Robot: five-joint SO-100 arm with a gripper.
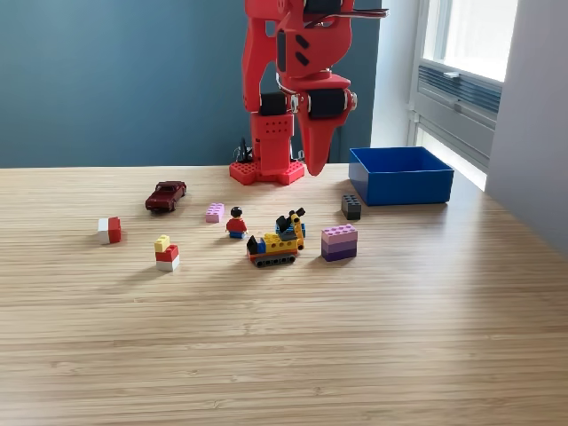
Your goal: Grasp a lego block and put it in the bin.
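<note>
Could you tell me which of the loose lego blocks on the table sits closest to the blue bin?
The small black block, just off the bin's near-left corner in the exterior view. The pink-and-purple block sits nearer the camera; the rest lie further left.

- The table point(284, 355) is light wood with a lengthwise grain.
- On it lie:
- a blue bin point(401, 175) at the exterior view's right
- a black block point(351, 207)
- a purple block stack point(339, 241)
- a yellow vehicle point(278, 240)
- a minifigure point(236, 223)
- a pink block point(215, 212)
- a dark red car point(166, 195)
- a red-white block point(109, 230)
- a yellow-red-white stack point(166, 253)
- the arm's red base point(266, 170)

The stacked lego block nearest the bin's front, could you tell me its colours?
The stacked block is pink on top and purple below, seen in the exterior view.
</note>
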